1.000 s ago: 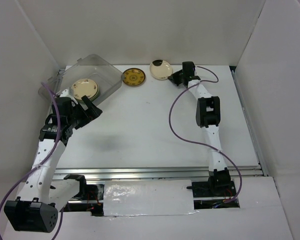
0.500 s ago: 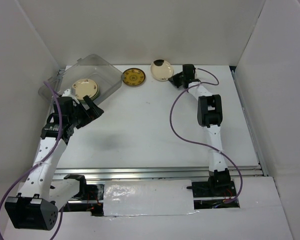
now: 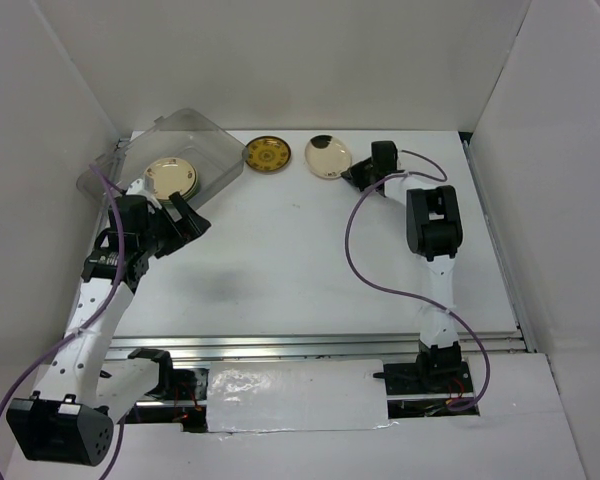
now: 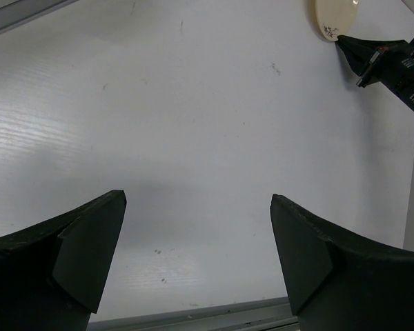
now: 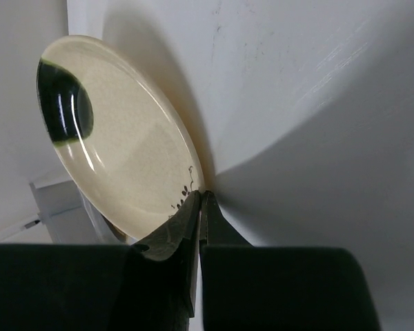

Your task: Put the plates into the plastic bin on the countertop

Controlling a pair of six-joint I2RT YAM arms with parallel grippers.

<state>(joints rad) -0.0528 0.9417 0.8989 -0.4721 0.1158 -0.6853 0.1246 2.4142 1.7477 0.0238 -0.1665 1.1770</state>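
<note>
A cream plate with a black patch (image 3: 327,156) (image 5: 117,138) is at the back of the countertop (image 3: 300,250). My right gripper (image 3: 353,173) (image 5: 201,196) is shut on its right rim, and the plate looks tilted in the right wrist view. A mustard-gold patterned plate (image 3: 267,153) lies just left of it. The clear plastic bin (image 3: 223,160) stands at the back left with a cream plate (image 3: 170,177) on top of a stack inside. My left gripper (image 3: 185,216) (image 4: 199,200) hangs open and empty by the bin's near side.
White walls (image 3: 540,150) close in the countertop on three sides. A metal rail (image 3: 320,345) runs along its front edge. In the left wrist view the held plate (image 4: 331,17) and the right gripper (image 4: 353,49) show at the top right.
The right gripper has drawn the cream plate with the black patch a little toward the front, and its elbow has swung right. The left arm has barely moved.
</note>
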